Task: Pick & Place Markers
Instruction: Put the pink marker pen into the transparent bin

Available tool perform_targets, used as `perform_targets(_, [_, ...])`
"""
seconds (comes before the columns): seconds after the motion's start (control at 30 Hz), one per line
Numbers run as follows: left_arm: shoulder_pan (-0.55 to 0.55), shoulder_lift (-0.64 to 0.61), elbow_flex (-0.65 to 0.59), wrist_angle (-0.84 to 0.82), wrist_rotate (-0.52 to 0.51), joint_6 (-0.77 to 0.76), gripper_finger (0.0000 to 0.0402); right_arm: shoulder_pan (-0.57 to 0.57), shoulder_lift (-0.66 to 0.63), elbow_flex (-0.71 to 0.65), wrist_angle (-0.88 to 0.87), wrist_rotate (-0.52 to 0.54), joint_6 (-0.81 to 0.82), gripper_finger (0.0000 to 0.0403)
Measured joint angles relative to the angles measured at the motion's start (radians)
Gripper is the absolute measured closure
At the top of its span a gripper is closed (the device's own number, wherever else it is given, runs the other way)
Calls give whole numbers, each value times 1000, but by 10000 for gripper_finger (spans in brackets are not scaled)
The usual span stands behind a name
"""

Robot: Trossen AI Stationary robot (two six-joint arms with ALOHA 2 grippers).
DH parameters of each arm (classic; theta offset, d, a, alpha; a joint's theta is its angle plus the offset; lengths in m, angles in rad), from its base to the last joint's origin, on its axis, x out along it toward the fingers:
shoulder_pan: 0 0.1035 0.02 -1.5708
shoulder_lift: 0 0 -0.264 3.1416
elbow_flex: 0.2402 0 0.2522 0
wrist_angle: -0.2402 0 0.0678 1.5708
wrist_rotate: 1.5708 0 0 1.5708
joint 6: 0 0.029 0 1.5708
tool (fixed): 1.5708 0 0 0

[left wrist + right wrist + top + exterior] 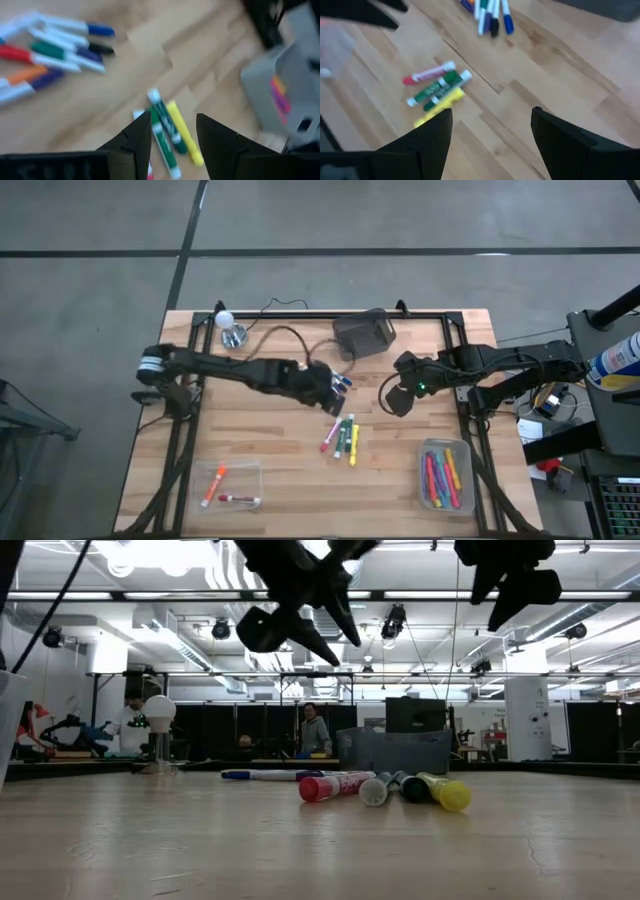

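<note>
Table-centre markers (343, 437), long axes near-parallel

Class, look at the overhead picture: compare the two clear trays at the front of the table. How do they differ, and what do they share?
The left tray holds only two markers; the right tray holds a packed bunch in many colours. The left tray lies wide across the picture; the right tray runs front to back. In the left tray the markers lie apart; in the right tray they lie side by side. Both are clear plastic, sit on the wooden table and hold markers.
</note>
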Motion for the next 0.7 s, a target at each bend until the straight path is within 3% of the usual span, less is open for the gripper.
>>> perform_targets(0.23, [-54,199,199,-204,5,-29,254,1,-2,0,-173,-23,-90,145])
perform_targets(0.37, [-79,281,274,-228,4,-53,254,6,-19,0,-314,-56,-146,145])
perform_targets(0.7, [-135,389,286,-251,17,-189,254,8,-119,-1,-391,-52,-222,145])
